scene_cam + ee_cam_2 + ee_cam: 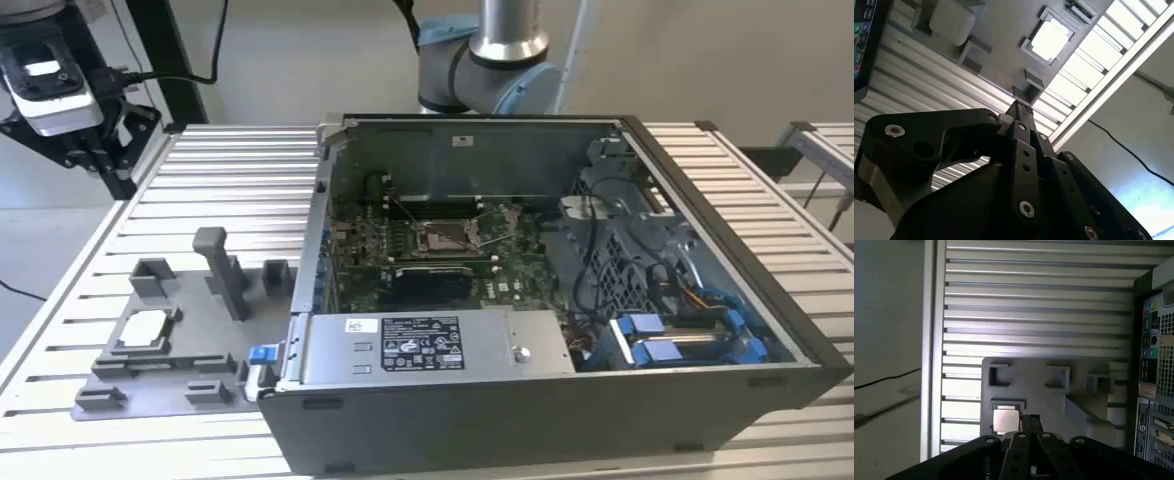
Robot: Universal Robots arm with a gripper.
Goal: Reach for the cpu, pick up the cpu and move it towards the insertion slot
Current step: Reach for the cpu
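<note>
Open computer case [534,400] sits on ribbed metal desk [227,190], lid off, interior facing up. Green circuit board inside; insertion slot [445,236] near its middle, silver frame, brownish centre, empty. Grey labelled box [420,345] along the near wall, blue parts [667,340] at the near corner on the exterior view's right.

Grey fixture plate [200,335] lies on the desk at the exterior view's left, just beside the case, several raised blocks on it. The cpu [150,325] rests flat in a framed recess of the plate, pale face up.

Claw [104,160] hangs at the far corner on the exterior view's left, above the desk edge, well apart from the cpu. Arm base [487,60] stands behind the case.
</note>
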